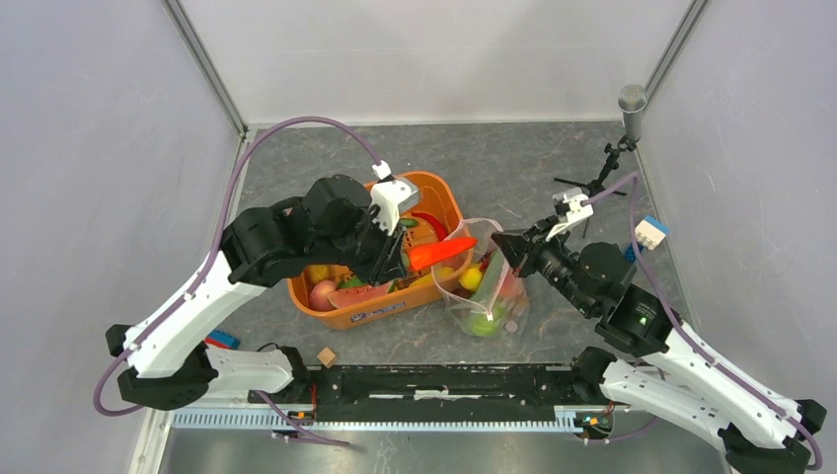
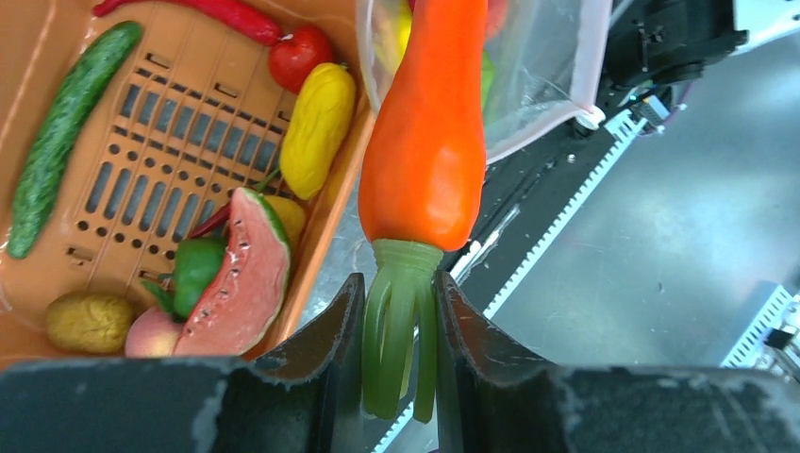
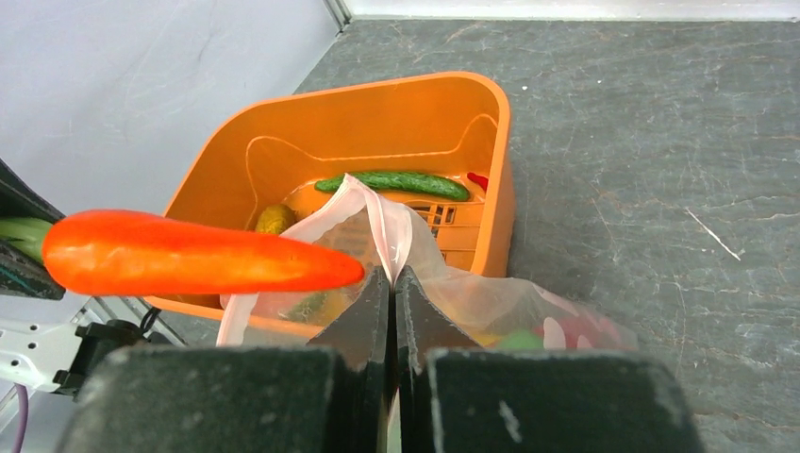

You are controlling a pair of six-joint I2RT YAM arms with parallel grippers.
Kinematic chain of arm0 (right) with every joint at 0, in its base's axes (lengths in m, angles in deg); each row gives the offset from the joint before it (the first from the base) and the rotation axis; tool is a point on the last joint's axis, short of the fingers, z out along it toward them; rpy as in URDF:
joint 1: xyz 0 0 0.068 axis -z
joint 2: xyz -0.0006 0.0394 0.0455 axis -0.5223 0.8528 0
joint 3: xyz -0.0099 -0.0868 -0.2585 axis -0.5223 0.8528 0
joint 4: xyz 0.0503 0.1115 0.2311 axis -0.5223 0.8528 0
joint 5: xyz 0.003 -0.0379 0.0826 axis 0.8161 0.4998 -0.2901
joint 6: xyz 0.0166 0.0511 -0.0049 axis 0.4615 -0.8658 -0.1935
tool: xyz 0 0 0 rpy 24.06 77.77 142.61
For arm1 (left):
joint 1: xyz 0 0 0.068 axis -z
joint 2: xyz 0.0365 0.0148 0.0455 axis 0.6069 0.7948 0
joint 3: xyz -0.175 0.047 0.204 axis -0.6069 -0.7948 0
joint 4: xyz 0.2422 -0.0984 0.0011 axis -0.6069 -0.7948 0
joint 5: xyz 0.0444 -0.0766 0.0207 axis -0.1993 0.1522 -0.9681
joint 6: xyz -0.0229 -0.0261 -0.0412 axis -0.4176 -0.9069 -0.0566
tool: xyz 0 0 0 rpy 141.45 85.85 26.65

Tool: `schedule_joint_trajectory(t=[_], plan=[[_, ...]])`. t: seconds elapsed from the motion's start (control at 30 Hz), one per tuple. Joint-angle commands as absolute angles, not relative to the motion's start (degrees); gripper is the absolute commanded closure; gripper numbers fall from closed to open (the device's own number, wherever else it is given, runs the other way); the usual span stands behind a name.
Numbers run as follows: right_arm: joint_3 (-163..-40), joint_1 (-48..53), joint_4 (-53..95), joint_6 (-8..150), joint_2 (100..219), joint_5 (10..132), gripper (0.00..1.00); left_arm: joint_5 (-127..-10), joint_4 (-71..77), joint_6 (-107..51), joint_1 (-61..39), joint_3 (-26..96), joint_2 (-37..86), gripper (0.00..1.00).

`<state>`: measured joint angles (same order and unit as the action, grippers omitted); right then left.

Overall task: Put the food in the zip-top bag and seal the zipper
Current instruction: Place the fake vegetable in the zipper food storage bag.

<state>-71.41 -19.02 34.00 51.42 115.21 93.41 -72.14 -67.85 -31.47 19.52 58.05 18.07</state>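
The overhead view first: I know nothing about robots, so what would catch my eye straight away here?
A bright orange toy carrot, gripped by its green stalk in the left gripper, points at the mouth of the clear bag in the centre of the scene. The right gripper pinches the bag's rim, holding it up. Behind the carrot sits an orange tub holding a toy cucumber and more.

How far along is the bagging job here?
Done: a few pieces sit in the zip-top bag. In hand: the left gripper holds the carrot at its mouth, which the right gripper pinches open. Left: cucumber, watermelon slice and more in the orange tub; zipper unsealed.
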Motion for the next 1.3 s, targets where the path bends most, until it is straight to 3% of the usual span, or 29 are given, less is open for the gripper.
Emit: schedule_joint_trajectory(t=[0.0, 0.67, 0.9, 1.2, 1.27], plan=[[-71.04, -19.00, 26.57, 51.77, 115.16, 91.82, 1.00, -79.20, -67.66, -33.59, 20.46, 58.95, 19.34, 0.98], [-68.17, -18.96, 23.39, 51.16, 114.60, 85.68, 1.00, -75.03, -60.71, -31.15, 24.26, 66.91, 39.19, 0.97], [-67.28, -19.04, 23.34, 50.79, 114.06, 86.03, 1.00, -76.75, -61.69, -32.69, 24.73, 69.32, 41.45, 0.83], [-63.39, -18.99, 18.74, 47.50, 110.34, 90.32, 1.00, -79.25, -47.11, -35.21, 25.04, 51.92, 38.52, 0.79], [-63.30, -19.02, 19.50, 47.19, 109.74, 91.84, 1.00, -77.97, -44.63, -35.12, 25.03, 47.98, 37.74, 0.73]])
